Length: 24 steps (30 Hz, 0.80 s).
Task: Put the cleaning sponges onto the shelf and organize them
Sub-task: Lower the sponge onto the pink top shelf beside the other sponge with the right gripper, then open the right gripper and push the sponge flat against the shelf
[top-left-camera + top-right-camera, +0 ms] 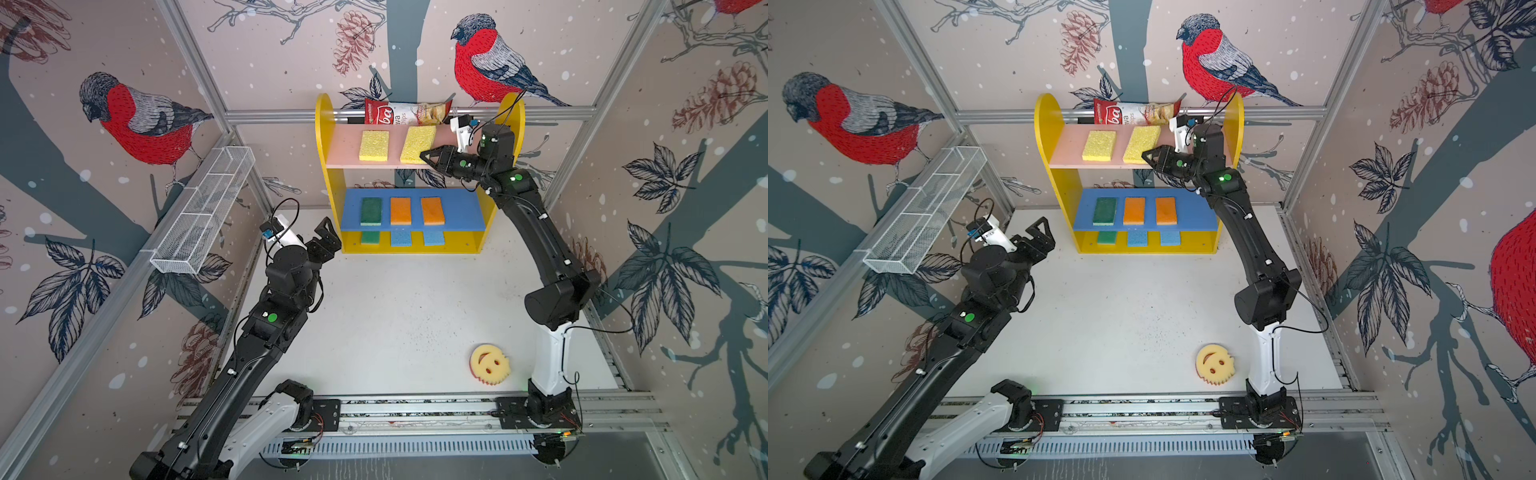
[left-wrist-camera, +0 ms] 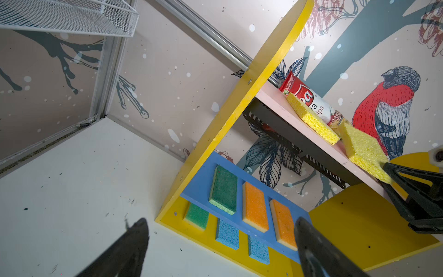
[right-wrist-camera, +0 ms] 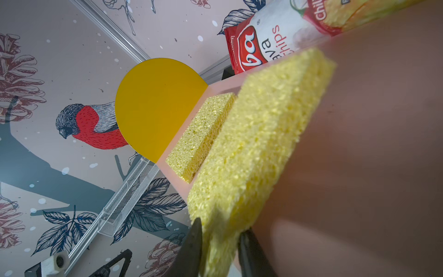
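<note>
So, nearest us on the white table (image 1: 395,316) we find the smiley sponge (image 1: 489,365), face up. It lies alone beside the right arm's base, well apart from the shelf (image 1: 323,124). Further in, the left gripper (image 1: 330,239) hangs just off the shelf's near corner. We see its jaws spread wide with nothing between them.

On the shelf's yellow base we count a lower green sponge (image 1: 370,237) and two blue sponges (image 1: 401,237) in a row, partly tucked under the blue middle board (image 1: 465,208). That board carries an upper green sponge (image 1: 371,211) and two orange sponges (image 1: 400,210), flat, side by side and apart.

Higher and further back, the pink top board (image 1: 343,151) holds the free yellow sponge (image 1: 374,145), lying flat. Just beside it is the gripped yellow sponge (image 1: 417,143), which sits askew with its far end tipped up off the board. The right gripper (image 1: 424,157) reaches in from the side. In its wrist view we see its fingers (image 3: 195,239) against both faces of that sponge's near end, jaws drawn in narrow.

Behind both sponges, the chips bag (image 1: 399,113) lies along the back of the top board, and a wire-mesh basket (image 1: 203,212) hangs on the side wall.
</note>
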Each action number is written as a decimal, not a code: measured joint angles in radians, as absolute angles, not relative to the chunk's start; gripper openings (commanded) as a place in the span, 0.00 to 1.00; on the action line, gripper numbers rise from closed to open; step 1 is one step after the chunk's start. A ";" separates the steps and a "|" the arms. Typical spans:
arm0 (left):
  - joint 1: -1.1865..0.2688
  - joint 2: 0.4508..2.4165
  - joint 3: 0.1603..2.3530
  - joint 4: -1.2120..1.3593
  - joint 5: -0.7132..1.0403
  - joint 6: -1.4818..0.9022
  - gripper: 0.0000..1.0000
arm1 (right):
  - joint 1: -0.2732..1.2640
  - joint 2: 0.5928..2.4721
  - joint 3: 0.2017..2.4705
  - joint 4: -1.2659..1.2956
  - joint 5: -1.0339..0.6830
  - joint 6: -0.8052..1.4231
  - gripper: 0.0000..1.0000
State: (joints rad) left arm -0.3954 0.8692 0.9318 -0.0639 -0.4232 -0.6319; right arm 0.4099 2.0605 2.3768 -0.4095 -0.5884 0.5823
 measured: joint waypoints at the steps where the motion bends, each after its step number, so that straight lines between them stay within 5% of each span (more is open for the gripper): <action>1: -0.395 0.870 0.932 -0.064 -0.423 -0.632 0.93 | 0.410 2.061 2.377 -0.405 -0.583 0.582 0.34; 12: -0.395 0.882 0.930 -0.064 -0.420 -0.641 0.93 | 0.400 2.050 2.394 -0.381 -0.517 0.583 0.63; 24: -0.395 0.876 0.930 -0.064 -0.419 -0.648 0.93 | 0.405 2.011 2.372 -0.414 -0.348 0.574 0.68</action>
State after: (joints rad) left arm -0.3954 0.8764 0.9298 -0.0639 -0.4194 -0.6479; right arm 0.4046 2.0106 2.3718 -0.4137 -0.3481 0.5735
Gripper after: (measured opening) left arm 0.934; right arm 0.685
